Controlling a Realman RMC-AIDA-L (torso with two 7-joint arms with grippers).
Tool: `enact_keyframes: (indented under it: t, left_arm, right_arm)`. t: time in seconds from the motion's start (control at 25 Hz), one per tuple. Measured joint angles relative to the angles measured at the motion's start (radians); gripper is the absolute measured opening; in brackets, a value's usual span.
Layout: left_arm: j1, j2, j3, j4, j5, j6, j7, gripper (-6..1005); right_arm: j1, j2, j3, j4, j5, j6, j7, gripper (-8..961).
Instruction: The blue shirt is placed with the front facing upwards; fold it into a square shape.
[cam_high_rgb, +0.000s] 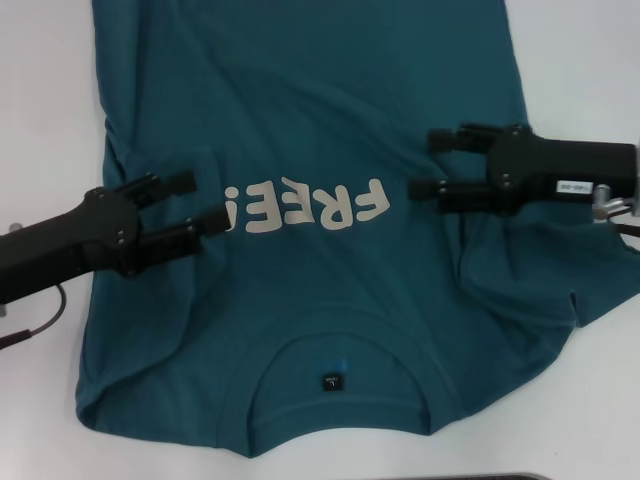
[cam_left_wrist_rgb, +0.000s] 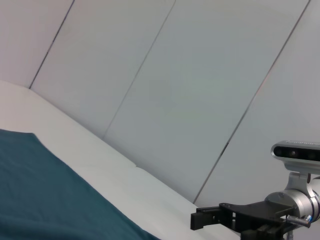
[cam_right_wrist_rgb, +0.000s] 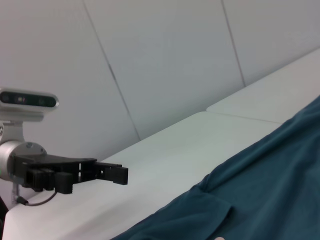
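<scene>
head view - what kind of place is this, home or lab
Likely a lab or test bench, not a home: a plain white table, bare panelled wall behind it, and only the blue shirt spread between the open left gripper and right gripper.

My left gripper (cam_high_rgb: 205, 206) and right gripper (cam_high_rgb: 423, 163) look like matt black plastic, with a silvery metal fitting at the right wrist. Beneath them the blue shirt (cam_high_rgb: 300, 110) is soft matt cloth, rumpled at both sides, ribbed at the near collar. The table (cam_high_rgb: 40, 120) is smooth and white.
</scene>
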Motion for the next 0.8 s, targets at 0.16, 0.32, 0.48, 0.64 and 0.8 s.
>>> enact_keyframes:
  t: [0.16, 0.32, 0.48, 0.64, 0.8]
  left_arm:
    - [-0.015, -0.001, 0.006, 0.009, 0.003, -0.025, 0.000, 842]
    - [-0.023, -0.001, 0.007, 0.013, 0.002, -0.038, 0.000, 883]
    - [-0.025, 0.000, 0.007, 0.015, -0.001, -0.047, -0.001, 883]
    - [-0.028, -0.001, 0.011, 0.016, 0.004, -0.056, -0.001, 883]
    - [-0.025, 0.000, 0.041, 0.018, 0.009, -0.071, 0.005, 882]
  right_arm:
    - [-0.035, -0.025, 0.008, 0.045, -0.018, 0.036, 0.084, 898]
    - [-0.085, -0.053, 0.022, 0.114, -0.055, 0.079, 0.215, 898]
    - [-0.134, -0.081, 0.078, 0.190, -0.125, 0.150, 0.353, 898]
    - [-0.172, -0.096, 0.178, 0.255, -0.219, 0.212, 0.463, 898]
    - [-0.183, -0.106, 0.279, 0.294, -0.335, 0.263, 0.540, 897]
